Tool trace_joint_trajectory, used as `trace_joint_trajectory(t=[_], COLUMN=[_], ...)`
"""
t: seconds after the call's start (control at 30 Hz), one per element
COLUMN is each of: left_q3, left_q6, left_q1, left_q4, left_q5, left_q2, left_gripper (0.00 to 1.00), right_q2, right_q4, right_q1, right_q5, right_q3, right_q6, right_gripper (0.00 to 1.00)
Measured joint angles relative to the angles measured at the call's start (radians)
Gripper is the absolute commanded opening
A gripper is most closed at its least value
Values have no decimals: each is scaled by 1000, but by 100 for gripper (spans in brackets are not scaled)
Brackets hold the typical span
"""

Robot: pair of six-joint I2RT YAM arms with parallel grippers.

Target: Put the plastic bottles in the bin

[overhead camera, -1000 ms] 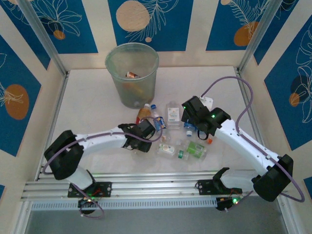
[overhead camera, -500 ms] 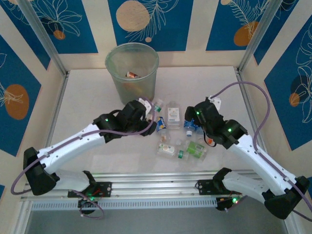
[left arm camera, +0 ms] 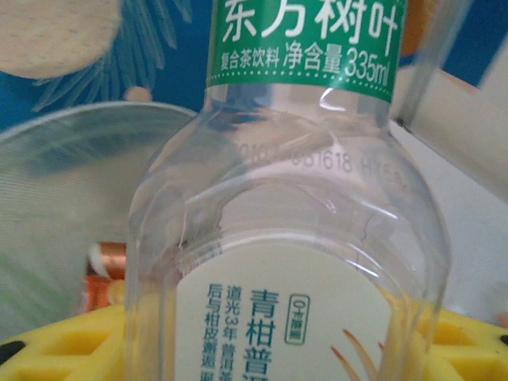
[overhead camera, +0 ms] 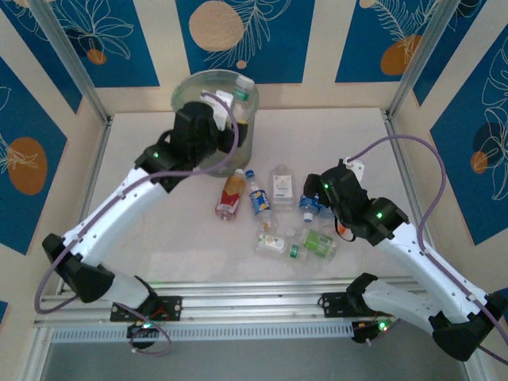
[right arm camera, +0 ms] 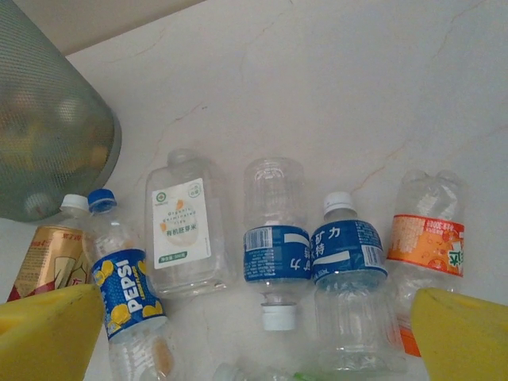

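Note:
My left gripper is up over the rim of the translucent grey-green bin, shut on a clear bottle with a green label. The bottle stands between the yellow fingers, with the bin's rim behind it and a copper-coloured can lying inside. My right gripper hangs open above the pile on the table. Below it lie two blue-labelled bottles, a white-labelled bottle, a Pepsi bottle and an orange-labelled bottle.
More bottles lie mid-table: a gold and red one, a green-labelled one and a pale one. Aluminium frame posts and patterned walls enclose the marble table. A rail runs along the near edge.
My left arm has lifted the green-labelled bottle from the pile and carried it up and back over the bin. The right gripper has shifted slightly towards the near side above the pile.

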Motion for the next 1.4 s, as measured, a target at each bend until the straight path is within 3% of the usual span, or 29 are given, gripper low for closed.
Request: trace_joint_trajectory(t=[0.23,0.53,0.97,1.4], left_q3=[274,521,539,541], left_q6=[-63,-257,-477,-546], left_q1=[151,211,215,234], left_q4=[-26,-134,-205,-219], left_q5=[26,31,68,144], left_q2=[216,458,589,671], left_gripper=[59,59,61,70], right_q2=[0,0,8,31], right_q4=[-5,-15,-34,-39], right_q1=[0,0,0,0], right_q5=[-3,-3,-4,-8], right_q3=[0,0,0,0], right_q6=[8,31,35,34], right_gripper=[99,99,99,99])
